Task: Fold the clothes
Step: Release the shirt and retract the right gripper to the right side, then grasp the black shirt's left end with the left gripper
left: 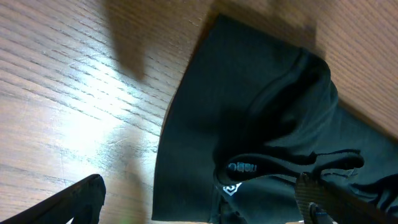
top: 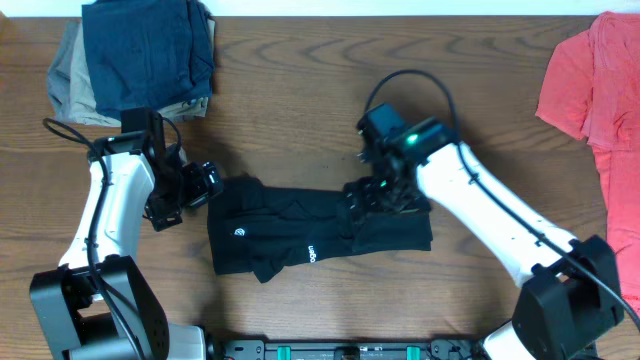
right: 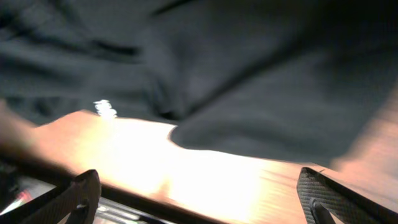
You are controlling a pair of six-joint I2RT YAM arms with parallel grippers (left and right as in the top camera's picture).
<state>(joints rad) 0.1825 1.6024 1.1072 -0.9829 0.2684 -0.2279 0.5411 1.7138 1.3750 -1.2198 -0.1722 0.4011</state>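
Thin black short-sleeved shirt with small white logo marks lies folded into a long flat band at front-centre of the wooden table, between the arms so each can reach one end. The left gripper hovers just off its left edge, the right gripper low over its right half; both jaws spread wide, gripping nothing, probably set for a crosswise fold. Stacked navy and khaki garments and a coral-red shirt sit well apart, out of the working area.
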